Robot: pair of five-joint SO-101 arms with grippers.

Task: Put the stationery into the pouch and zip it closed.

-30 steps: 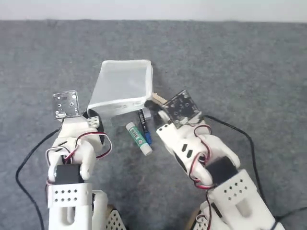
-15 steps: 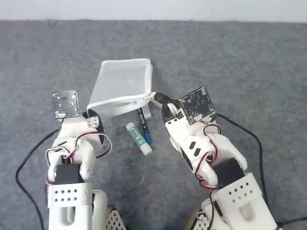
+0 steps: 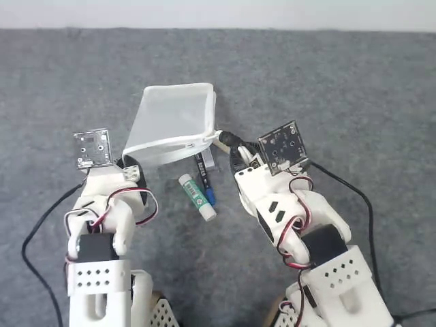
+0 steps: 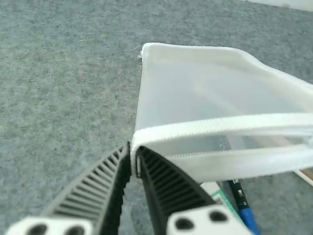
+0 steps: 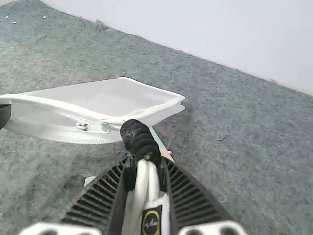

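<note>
Pinching the near corner of the pouch [image 4: 210, 98] at the end of its zip tape, the left gripper [image 4: 133, 157] has its ribbed jaws pressed together on the fabric, lifting that side so the mouth gapes towards the arms. The pouch itself lies on the grey table [image 3: 340, 88] between and just beyond the two arms. It looks like thin, translucent mesh: light, limp and likely to fold or slide if pushed, so the stitched tape is the soundest place to hold it (the mesh would only bunch). Just below the mouth a glue stick [image 3: 197, 197] and a blue pen [image 3: 206, 185] lie side by side on the table, both rigid, smooth and probably easiest to grip across the barrel. Farther right, the right gripper [image 5: 145, 169] has its jaws clamped on a white cord loop with a black ribbed sleeve, its tip just beside the zip pull [image 5: 93, 127] at the pouch's far end. That small metal pull should be fiddly to pinch, and zipping will likely need the opposite corner held taut.
</note>
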